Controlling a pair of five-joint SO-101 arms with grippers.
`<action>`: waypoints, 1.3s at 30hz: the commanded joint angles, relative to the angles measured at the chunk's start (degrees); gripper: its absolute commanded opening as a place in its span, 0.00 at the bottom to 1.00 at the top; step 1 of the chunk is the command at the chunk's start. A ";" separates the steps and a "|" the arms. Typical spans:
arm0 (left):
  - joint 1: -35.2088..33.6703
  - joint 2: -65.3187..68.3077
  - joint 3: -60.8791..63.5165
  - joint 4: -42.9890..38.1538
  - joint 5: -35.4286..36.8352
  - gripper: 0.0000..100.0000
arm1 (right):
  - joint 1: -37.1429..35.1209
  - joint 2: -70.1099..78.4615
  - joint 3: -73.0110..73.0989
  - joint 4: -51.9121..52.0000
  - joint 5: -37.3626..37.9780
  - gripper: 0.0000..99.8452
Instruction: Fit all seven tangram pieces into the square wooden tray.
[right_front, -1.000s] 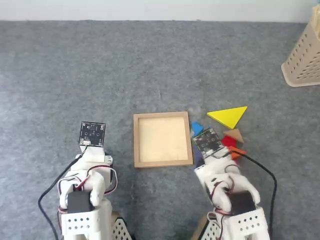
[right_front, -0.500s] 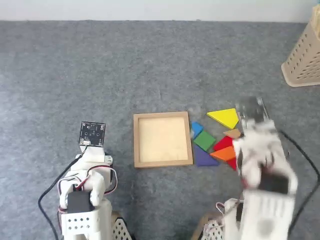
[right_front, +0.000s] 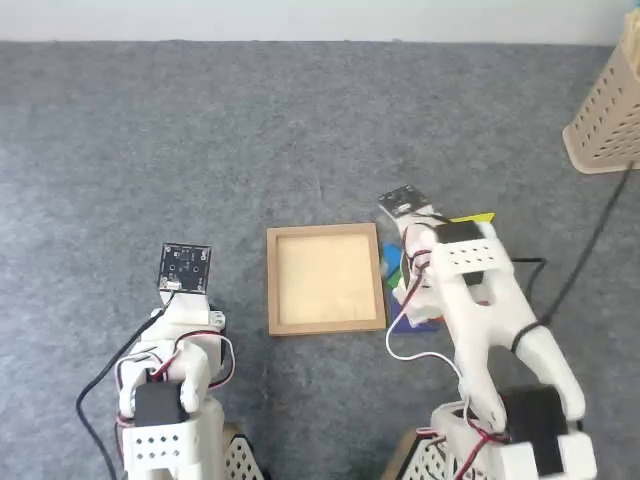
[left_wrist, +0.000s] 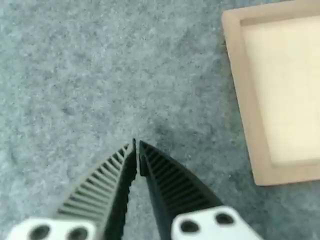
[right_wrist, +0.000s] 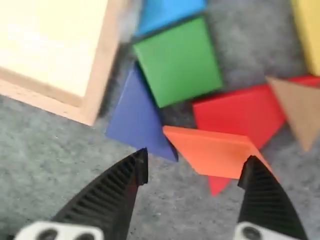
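surface: grey carpet-like mat (right_front: 250, 130) | far edge: pale wall strip (right_front: 300, 20) | right edge: cream perforated basket (right_front: 608, 110) standing on mat

My left arm (right_front: 172, 360) sits folded back close to its base, wrist tipped downward, and the left fingers (left_wrist: 117, 182) are pressed together, tips meeting in a narrow point. My right arm (right_front: 478, 290) is stretched forward from its base, wrist bent steeply down, and the right fingers (right_wrist: 116, 192) stand spread wide apart.
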 joint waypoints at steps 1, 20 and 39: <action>0.00 -1.05 -0.40 0.35 -0.26 0.01 | -0.40 0.04 -2.64 -2.86 -0.97 0.30; 0.00 -1.05 -0.40 0.35 -0.26 0.01 | 9.89 17.36 -8.00 -11.65 -2.11 0.30; 0.00 -1.05 -0.40 0.35 -0.26 0.01 | 12.62 9.63 -7.91 -12.00 -6.77 0.30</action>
